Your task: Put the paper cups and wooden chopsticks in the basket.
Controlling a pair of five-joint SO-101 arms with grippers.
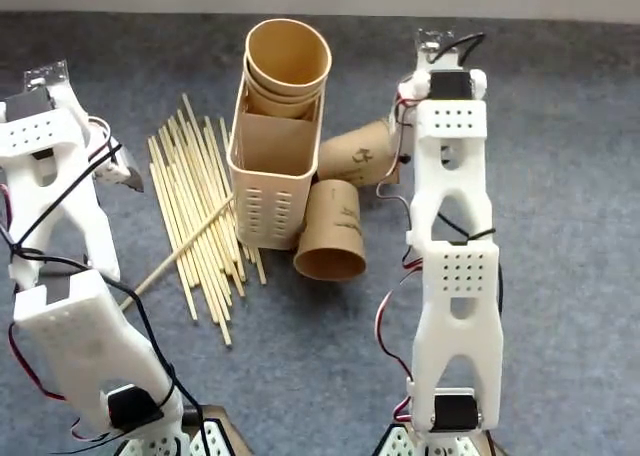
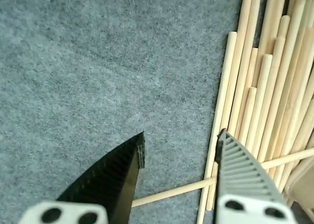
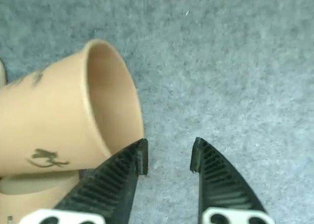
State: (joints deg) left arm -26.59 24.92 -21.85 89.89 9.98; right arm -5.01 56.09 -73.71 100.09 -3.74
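Observation:
A tan slotted basket point(image 1: 268, 191) stands mid-table with stacked paper cups point(image 1: 287, 64) in its far end. Two more paper cups lie on their sides right of it, one point(image 1: 358, 154) farther back and one point(image 1: 331, 231) nearer. Wooden chopsticks point(image 1: 195, 211) lie in a loose pile left of the basket, with one chopstick point(image 2: 194, 187) lying across them. My left gripper point(image 2: 181, 141) is open, low over the carpet at the pile's point(image 2: 265, 86) left edge, holding nothing. My right gripper point(image 3: 169, 155) is open just beside the rim of the far lying cup point(image 3: 64, 116).
Grey carpet point(image 1: 300, 376) covers the table. The left arm point(image 1: 60, 206) runs along the left side and the right arm point(image 1: 455, 246) along the right. The front middle between the arms is bare carpet.

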